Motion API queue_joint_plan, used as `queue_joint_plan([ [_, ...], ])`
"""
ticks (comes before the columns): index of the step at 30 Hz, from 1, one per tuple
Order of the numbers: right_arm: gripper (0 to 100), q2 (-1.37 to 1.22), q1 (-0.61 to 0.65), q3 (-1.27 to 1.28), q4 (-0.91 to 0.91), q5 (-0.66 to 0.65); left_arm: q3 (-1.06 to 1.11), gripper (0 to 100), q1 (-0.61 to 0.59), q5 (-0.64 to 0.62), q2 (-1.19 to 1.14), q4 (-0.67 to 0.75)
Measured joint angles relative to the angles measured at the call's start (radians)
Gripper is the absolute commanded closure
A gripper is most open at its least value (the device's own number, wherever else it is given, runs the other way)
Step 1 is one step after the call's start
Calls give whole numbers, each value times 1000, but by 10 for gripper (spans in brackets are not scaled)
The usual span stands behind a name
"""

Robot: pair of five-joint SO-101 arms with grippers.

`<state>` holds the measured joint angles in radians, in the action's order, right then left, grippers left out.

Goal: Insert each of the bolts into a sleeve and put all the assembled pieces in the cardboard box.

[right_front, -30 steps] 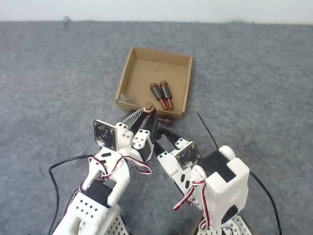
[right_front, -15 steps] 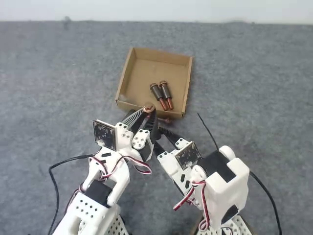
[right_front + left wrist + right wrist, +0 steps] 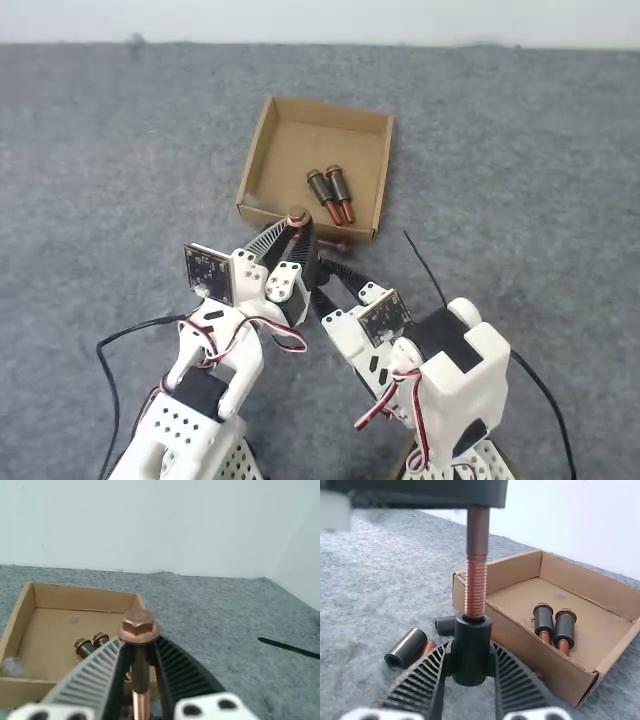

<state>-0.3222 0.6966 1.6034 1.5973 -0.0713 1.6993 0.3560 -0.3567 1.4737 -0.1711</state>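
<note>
Now: copper bolt [image 3: 476, 580], threaded tip inside black sleeve [image 3: 470, 652].

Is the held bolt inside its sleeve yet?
Partly in: the bolt has its threaded tip in the sleeve mouth, most of its shank above.

We see a copper bolt [image 3: 476, 570] upright, its tip in a black sleeve [image 3: 470, 650]. Two assembled pieces [image 3: 337, 190] lie in the cardboard box [image 3: 300, 150].

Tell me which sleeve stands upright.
The sleeve in the right gripper, bolt tip in its top; the loose sleeves lie flat on the carpet.
</note>
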Motion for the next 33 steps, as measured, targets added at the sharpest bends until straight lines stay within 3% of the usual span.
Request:
queue_joint_plan([
  [10,992,0,0,0,0,0,0,990,0,0,0,-9],
  [33,992,2,-3,0,0,-3,0,990,38,6,0,-212],
])
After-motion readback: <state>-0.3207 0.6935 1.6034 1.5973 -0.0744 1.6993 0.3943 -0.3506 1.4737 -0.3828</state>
